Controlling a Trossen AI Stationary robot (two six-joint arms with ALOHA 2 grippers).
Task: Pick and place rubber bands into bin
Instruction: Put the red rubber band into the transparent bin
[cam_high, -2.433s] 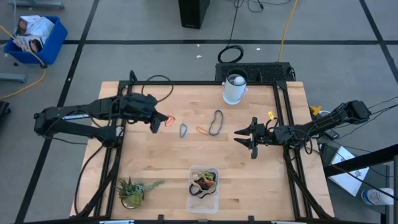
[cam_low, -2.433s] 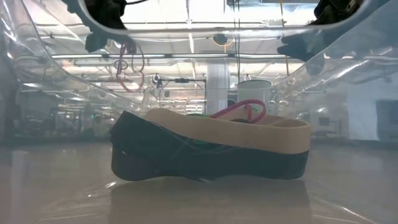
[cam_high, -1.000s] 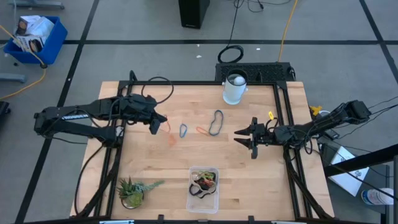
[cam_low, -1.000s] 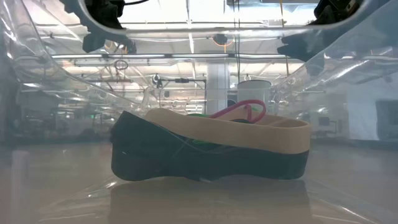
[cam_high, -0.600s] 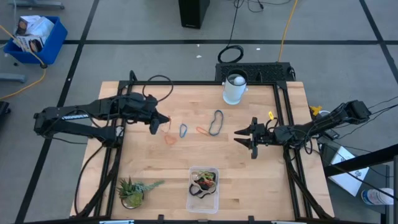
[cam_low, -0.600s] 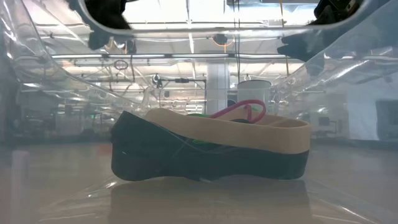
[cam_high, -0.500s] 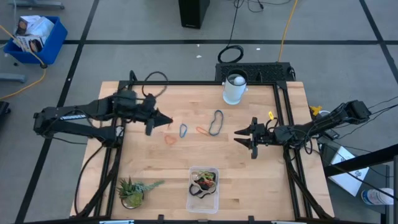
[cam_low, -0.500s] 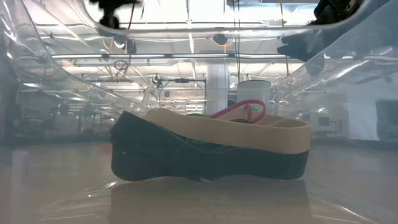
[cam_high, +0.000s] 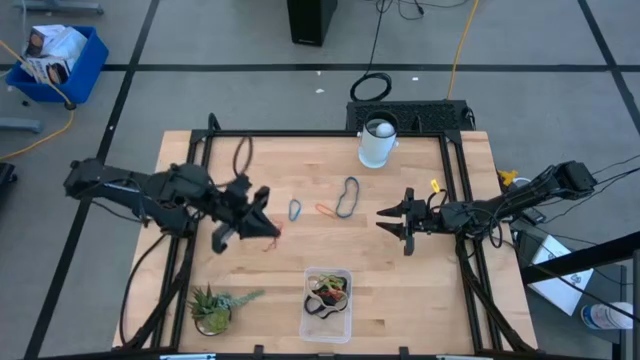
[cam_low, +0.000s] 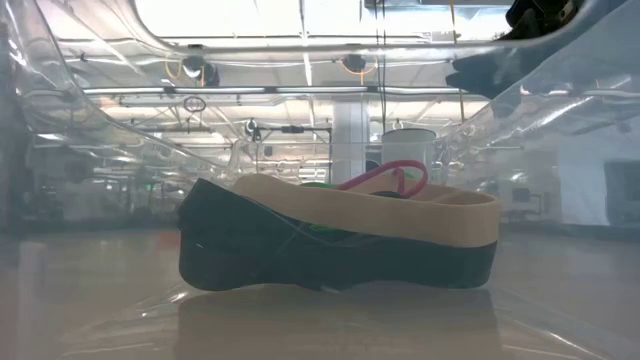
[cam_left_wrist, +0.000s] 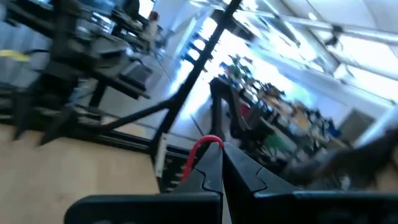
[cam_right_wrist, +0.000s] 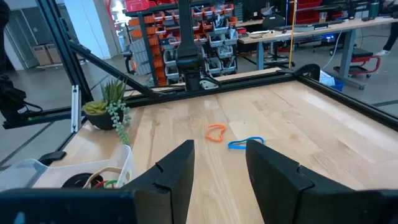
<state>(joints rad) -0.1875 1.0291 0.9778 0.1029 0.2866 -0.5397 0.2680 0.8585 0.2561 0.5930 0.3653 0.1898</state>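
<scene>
The tabletop (cam_high: 400, 290) is pale, smooth wood with a matt finish. The bin (cam_high: 327, 290) is clear glossy plastic, and both claws look like matt black plastic.

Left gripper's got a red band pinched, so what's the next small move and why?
Probably swing the left gripper toward the bin near the table's front edge. Its jaws are shut on the red rubber band, and it sits off to the bin's side, not yet over it.
</scene>
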